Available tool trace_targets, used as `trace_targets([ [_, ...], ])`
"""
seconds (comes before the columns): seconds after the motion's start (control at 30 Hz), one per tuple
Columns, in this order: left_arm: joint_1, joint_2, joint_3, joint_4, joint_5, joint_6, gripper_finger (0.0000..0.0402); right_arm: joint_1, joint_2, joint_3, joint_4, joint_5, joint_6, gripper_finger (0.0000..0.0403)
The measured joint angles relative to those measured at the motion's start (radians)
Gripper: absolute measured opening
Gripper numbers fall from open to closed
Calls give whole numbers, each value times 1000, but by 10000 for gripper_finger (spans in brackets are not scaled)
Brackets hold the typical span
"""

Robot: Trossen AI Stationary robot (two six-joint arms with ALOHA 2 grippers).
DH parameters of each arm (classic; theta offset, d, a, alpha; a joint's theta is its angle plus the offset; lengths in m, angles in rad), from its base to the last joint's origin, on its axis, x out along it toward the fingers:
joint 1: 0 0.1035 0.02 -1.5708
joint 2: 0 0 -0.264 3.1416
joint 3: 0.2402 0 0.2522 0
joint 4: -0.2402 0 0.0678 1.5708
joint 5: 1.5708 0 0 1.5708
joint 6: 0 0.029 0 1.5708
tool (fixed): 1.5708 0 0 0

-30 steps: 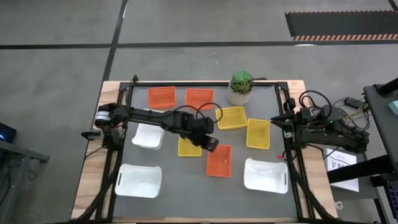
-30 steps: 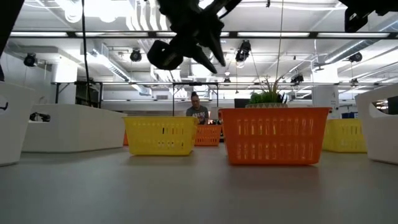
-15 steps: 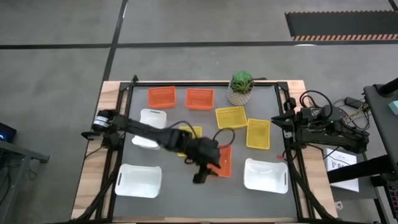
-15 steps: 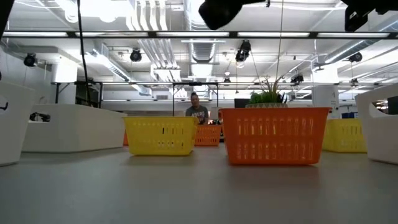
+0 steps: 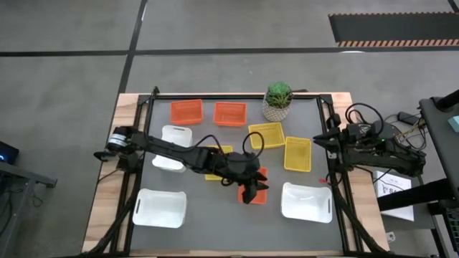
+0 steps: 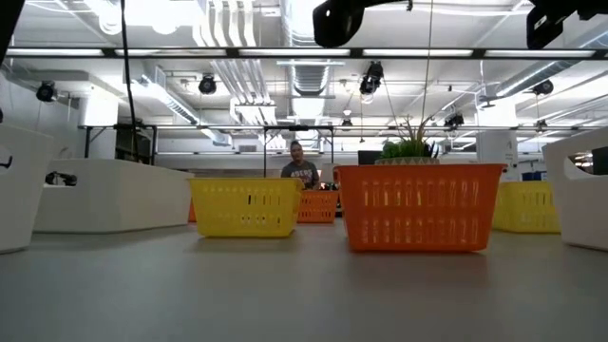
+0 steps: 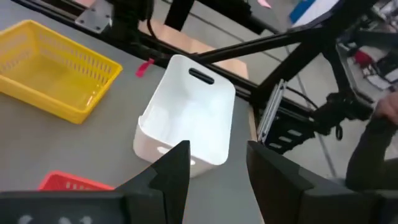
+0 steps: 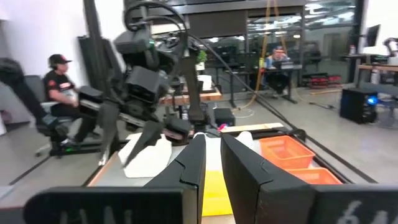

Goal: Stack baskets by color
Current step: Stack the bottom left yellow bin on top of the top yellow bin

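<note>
My left gripper [image 5: 256, 193] [image 7: 217, 150] is open and hangs above the near end of an orange basket [image 5: 252, 179] in the middle of the table, touching nothing. Its arm crosses over a yellow basket [image 5: 219, 153]. Two more orange baskets [image 5: 186, 110] [image 5: 229, 113] sit at the far side. Two yellow baskets [image 5: 266, 135] [image 5: 297, 153] lie right of centre. White baskets stand at the left [image 5: 172, 147], near left [image 5: 159, 208] and near right [image 5: 306, 201] [image 7: 186, 118]. My right gripper [image 5: 331, 137] [image 8: 211, 140] waits shut at the table's right edge, holding nothing.
A potted green plant [image 5: 278, 100] stands at the far side, between the orange and yellow baskets. A black frame [image 5: 237, 96] runs round the table. People sit in the room beyond the table, as the right wrist view shows.
My left gripper has swung from above the middle yellow and orange baskets toward the table's near edge, then a little right. It has risen, tipped up from pointing down and rolled. Its fingers stand wider apart than before. The baskets have kept their places.
</note>
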Motion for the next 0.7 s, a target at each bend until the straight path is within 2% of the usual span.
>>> trace_targets([
  [0.13, -13, 0, 0, 5, -2, 76, 141, 0, 2, -2, 36, -24, -11, 43],
  [0.27, -24, 0, 0, 1, -5, 200, 141, 0, 38, -29, 159, -42, -29, 43],
  [0.53, -26, -3, 0, -3, -5, 289, 141, 0, 242, -122, 594, -217, -40, 43],
  [0.7, -29, -37, -7, -92, -5, 283, 141, 0, 356, -136, 719, -235, -20, 43],
])
